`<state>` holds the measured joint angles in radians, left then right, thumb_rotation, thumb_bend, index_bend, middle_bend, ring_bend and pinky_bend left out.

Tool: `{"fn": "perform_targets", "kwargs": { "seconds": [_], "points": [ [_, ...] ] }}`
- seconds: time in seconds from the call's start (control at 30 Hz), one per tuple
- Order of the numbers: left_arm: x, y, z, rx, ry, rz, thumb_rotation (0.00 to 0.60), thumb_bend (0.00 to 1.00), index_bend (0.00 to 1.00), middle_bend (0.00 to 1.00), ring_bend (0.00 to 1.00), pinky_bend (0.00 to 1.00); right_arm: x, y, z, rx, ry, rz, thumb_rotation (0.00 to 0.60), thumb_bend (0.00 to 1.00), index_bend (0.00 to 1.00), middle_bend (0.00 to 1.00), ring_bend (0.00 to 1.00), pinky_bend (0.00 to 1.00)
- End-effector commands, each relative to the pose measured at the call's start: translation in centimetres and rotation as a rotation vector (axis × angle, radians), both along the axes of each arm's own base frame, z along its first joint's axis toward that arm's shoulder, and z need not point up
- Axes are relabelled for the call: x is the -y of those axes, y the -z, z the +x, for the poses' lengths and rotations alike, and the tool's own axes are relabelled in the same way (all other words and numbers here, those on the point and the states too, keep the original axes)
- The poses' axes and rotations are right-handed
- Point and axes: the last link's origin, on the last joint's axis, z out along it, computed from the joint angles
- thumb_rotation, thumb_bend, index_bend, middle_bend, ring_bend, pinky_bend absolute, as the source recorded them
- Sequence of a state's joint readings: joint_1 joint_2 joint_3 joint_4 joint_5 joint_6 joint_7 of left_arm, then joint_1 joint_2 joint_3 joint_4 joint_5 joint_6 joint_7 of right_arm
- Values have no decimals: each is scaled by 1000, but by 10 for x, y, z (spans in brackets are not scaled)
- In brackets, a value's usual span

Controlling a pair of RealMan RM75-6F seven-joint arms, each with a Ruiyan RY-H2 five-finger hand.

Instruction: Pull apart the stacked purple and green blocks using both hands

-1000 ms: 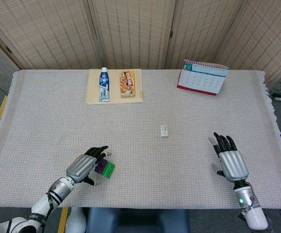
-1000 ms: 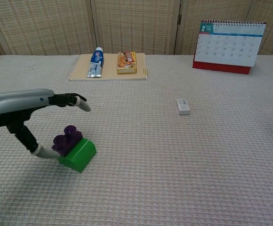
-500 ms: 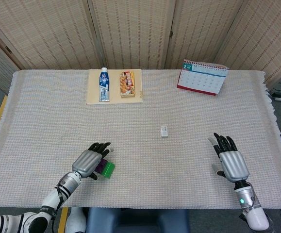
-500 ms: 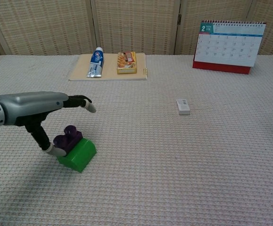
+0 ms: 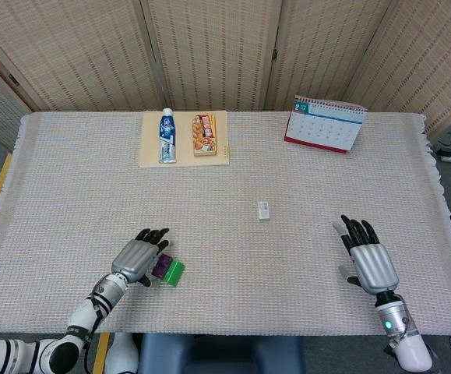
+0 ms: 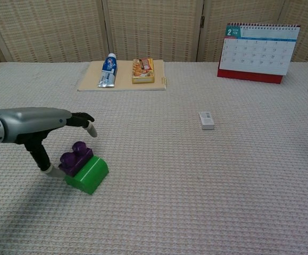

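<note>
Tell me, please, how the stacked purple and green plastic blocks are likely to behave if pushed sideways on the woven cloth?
The small purple plastic block sits against the larger green plastic block, so the pair looks stiff and probably light. The green block's flat base on the textured woven cloth suggests sliding, not rolling. A push high on the purple block might tip the stack.

the table (image 5: pixel 77 202), under a pale woven cloth, carries a green block (image 6: pixel 88 173) near the front left with a purple block (image 6: pixel 75 158) against its left side. a small white box (image 5: pixel 264 210) lies mid-table. at the back left sits a tan board (image 5: pixel 149 156) bearing a toothpaste tube (image 5: pixel 167 135) and a snack pack (image 5: pixel 203 134). a desk calendar (image 5: pixel 324 123) stands back right.
</note>
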<state>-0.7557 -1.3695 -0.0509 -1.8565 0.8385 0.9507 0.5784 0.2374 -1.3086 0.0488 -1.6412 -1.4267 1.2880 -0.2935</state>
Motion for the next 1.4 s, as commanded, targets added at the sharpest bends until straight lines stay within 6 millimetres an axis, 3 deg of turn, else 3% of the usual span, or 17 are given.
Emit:
{"fn": "perform_targets", "kwargs": {
  "seconds": [0.03, 0.5, 0.8, 1.0, 1.13, 1.4],
  "points": [
    [0, 1, -1, 9, -5, -1, 600, 245, 238, 0, 0, 53, 0, 1, 0, -2, 1, 3, 600, 346, 17, 0, 0, 0],
    [1, 8, -6, 2, 23, -3, 600, 263, 312, 0, 0, 53, 0, 1, 0, -7, 7, 0, 600, 346, 16, 0, 0, 0],
    [0, 10, -10, 28, 24, 21, 600, 274, 456, 0, 0, 54, 0, 2, 0, -12, 8, -1, 600, 346, 13, 0, 0, 0],
    [1, 4, -8, 134, 4, 59, 600, 281, 567, 6, 0, 56, 4, 8, -2, -16, 14, 23, 600, 346, 13, 0, 0, 0],
    [-2, -5, -7, 275, -64, 113, 600, 320, 626, 54, 0, 63, 17, 24, 0, 83, -9, 113, 600, 345, 12, 0, 0, 0],
    [-16, -14, -7, 308, -126, 138, 600, 338, 618, 56, 0, 66, 39, 78, 20, 489, -66, 295, 600, 347, 4, 0, 0, 0]
  ]
}}
